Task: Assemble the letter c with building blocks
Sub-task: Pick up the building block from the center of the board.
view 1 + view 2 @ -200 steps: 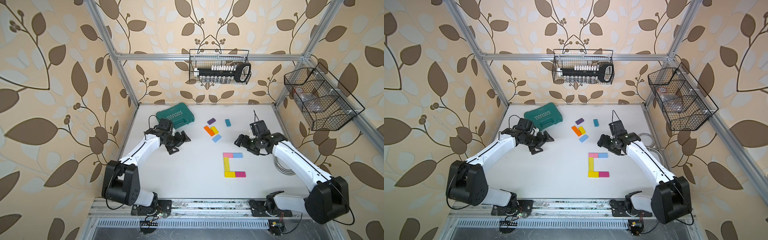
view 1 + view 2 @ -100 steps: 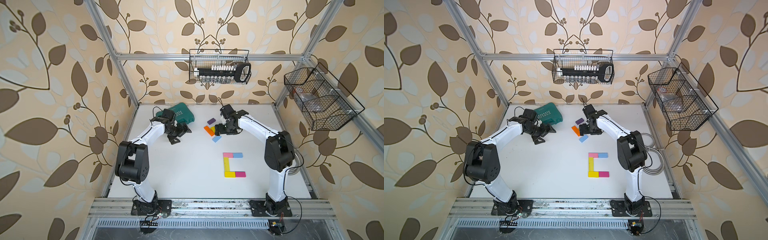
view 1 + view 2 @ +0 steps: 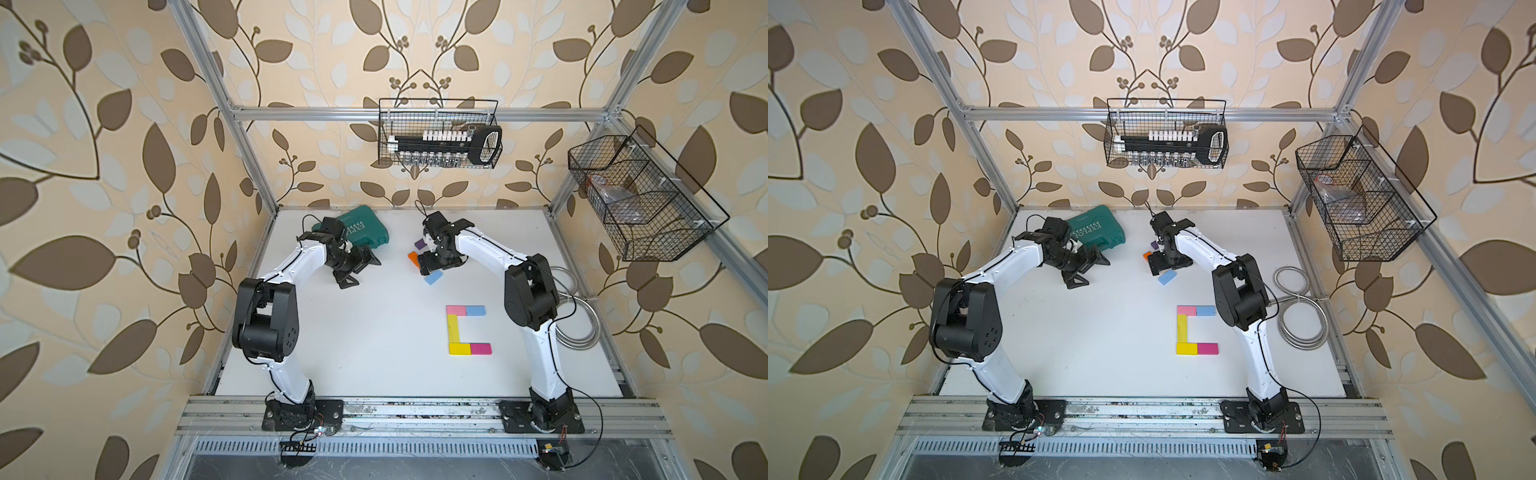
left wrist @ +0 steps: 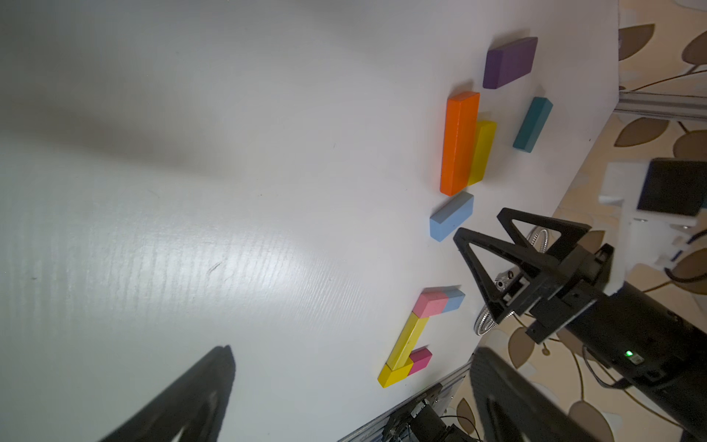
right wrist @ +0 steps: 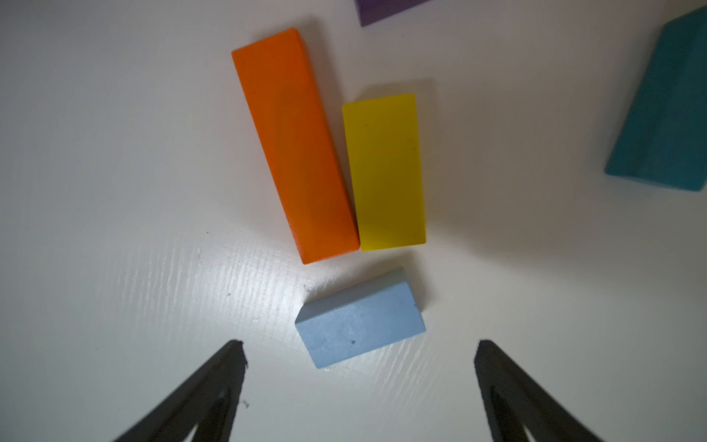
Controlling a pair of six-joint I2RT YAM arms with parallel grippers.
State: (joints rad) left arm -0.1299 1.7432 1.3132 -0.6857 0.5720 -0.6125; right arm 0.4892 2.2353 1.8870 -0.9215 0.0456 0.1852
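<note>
Several building blocks form a C lying flat on the white table: pink (image 3: 456, 310) and light blue (image 3: 475, 310) on top, a long yellow (image 3: 453, 328) as the spine, yellow (image 3: 459, 349) and magenta (image 3: 481, 348) below. Loose blocks lie farther back: orange (image 5: 294, 145), yellow (image 5: 382, 172), light blue (image 5: 359, 325), teal (image 5: 665, 122), purple (image 4: 509, 63). My right gripper (image 3: 428, 266) hovers open over this group, its fingers either side of the loose light blue block without touching it. My left gripper (image 3: 362, 274) is open and holds nothing, left of the loose blocks.
A green plastic case (image 3: 361, 232) lies at the back left, behind my left wrist. A coiled metal hose (image 3: 582, 316) rests at the table's right edge. Wire baskets hang on the back wall (image 3: 440, 141) and the right wall (image 3: 640, 199).
My right arm has swung from beside the C to the back, over the loose blocks, and its jaws widened slightly. My left gripper drew back a little toward the green case.
</note>
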